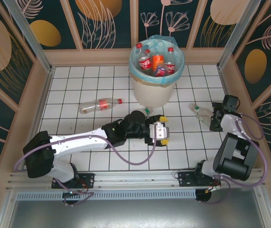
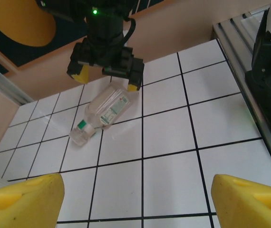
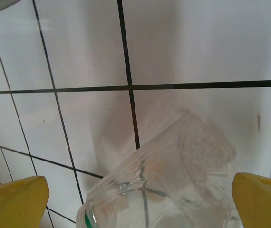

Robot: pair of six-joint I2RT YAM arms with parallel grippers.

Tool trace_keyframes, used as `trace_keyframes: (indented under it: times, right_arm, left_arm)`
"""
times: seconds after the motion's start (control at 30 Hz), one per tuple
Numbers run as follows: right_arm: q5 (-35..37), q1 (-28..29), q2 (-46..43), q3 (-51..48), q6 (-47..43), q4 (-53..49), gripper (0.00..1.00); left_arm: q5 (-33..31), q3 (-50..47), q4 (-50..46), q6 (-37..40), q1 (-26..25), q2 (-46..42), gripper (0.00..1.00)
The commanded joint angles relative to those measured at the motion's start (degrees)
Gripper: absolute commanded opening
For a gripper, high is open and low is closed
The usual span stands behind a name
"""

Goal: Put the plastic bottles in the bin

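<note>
On the white tiles (image 1: 78, 85) right of the bin (image 1: 154, 92), my right gripper (image 2: 107, 80) stands unclenched astride a clear green-capped bottle (image 2: 106, 110); my left gripper (image 1: 163, 129) hangs released, empty.

From high above and behind the near edge of the tiled table (image 1: 78, 83), looks steeply down, far enough back to take in the whole surface out to the bin (image 1: 156, 92) at the far side. From the left wrist, sits well above the tiles and faces across them toward the right gripper (image 2: 108, 80) and the clear bottle (image 2: 104, 114) at its tips. From the right wrist, points nearly straight down, very near that same bottle. Shares this bottle across all three views.
</note>
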Motion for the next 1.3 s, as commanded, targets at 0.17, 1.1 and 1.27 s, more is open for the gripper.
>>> trace_keyframes:
  times: [0.17, 1.1, 1.27]
  right_arm:
    - [-2.98, -0.36, 11.20, 6.81, 6.72, 1.91, 0.99]
    - [-9.06, 0.94, 3.26, 9.58, 11.01, -7.39, 0.99]
    - [-12.92, 2.87, 3.31, 9.27, 14.97, -6.52, 0.99]
  left_arm:
    - [-2.20, 4.59, 0.73, 1.87, -0.31, 1.70, 0.81]
    - [-13.27, -3.80, 1.08, 3.92, -0.30, -7.20, 0.82]
    - [-14.42, -5.94, 1.97, 2.27, -0.24, -9.72, 0.82]
